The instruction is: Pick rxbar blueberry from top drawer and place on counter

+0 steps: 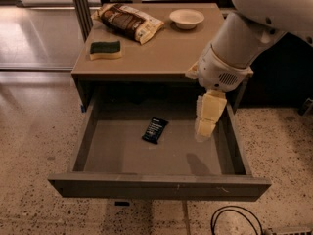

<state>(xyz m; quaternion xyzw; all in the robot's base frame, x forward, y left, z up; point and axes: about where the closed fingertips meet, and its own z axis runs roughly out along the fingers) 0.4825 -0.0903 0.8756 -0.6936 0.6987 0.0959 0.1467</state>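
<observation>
The rxbar blueberry (155, 130), a small dark bar, lies flat on the floor of the open top drawer (156, 185), near its middle. My gripper (205, 129) hangs over the right part of the drawer, to the right of the bar and apart from it, pointing down. The white arm reaches in from the upper right. The tan counter (156, 53) lies above the drawer.
On the counter lie a green-and-yellow sponge (105, 49) at the left, a brown-and-cream snack bag (128, 21) at the back and a white bowl (187, 18) at the back right. A black cable (234, 222) lies on the speckled floor in front.
</observation>
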